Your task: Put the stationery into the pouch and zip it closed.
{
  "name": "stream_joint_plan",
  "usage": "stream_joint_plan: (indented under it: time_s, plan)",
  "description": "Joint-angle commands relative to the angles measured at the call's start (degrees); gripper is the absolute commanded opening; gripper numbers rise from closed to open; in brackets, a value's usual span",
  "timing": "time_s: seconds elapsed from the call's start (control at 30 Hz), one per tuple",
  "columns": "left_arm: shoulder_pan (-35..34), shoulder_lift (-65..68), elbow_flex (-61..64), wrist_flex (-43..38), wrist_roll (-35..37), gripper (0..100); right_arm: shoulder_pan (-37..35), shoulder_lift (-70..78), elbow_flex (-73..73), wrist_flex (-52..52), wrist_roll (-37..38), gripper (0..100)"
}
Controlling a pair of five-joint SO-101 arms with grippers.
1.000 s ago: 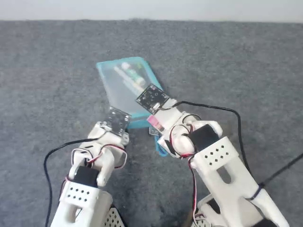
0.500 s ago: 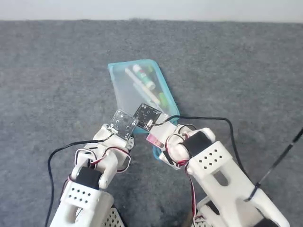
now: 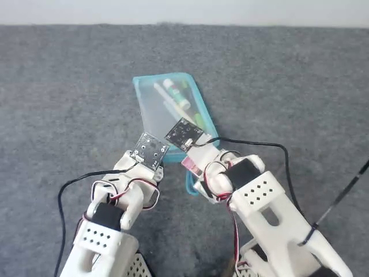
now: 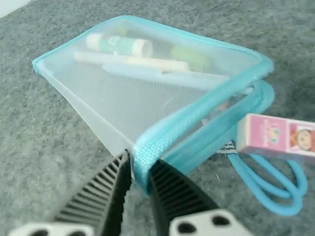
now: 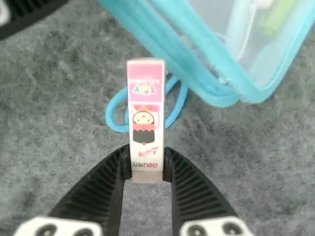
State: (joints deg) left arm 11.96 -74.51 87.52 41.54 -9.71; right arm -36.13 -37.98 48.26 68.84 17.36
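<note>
- The pouch [image 3: 172, 109] is a see-through bag with a teal border. Its mouth end is held up off the grey worktop [image 3: 63, 81], just ahead of both arms.
- Inside it are a white-and-green tube [image 4: 118, 44], a pale stick [image 4: 142, 62] and a green item [image 4: 189, 56], lying side by side along the right edge.
- The left gripper [image 4: 140, 172] is at the pouch's near corner, its fingers clamped on the teal zip band.
- In the left wrist view the two teal bands of the pouch mouth stand apart at the end nearest the eraser.
- The right gripper [image 5: 146, 167] holds a pink-and-white eraser [image 5: 145, 113] roughly level. Its fingers are pressed on the eraser's near end, just beside the pouch mouth and outside it.
- A teal cord loop [image 5: 115, 115] lies on the worktop behind the eraser, next to the pouch's edge.
</note>
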Motion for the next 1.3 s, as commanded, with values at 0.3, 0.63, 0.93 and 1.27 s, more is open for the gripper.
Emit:
stream_joint_plan:
  time_s: [0.3,0.63,0.93,1.27]
  plan:
    - [1.3,0.3,-3.6,-0.4,2.3,1,0.6,-2.0,-2.4,-1.3,-0.8,0.6]
    - [1.4,0.3,-4.8,0.9,2.3,1,0.8,11.8,-10.6,-1.3,-1.8,0.6]
    - [1.5,0.3,-4.7,1.0,2.3,1,0.8,24.9,-25.8,-0.8,-5.6,0.6]
    - [5.5,0.3,-3.7,1.1,2.2,1,0.8,47.1,-54.1,5.8,-12.7,0.9]
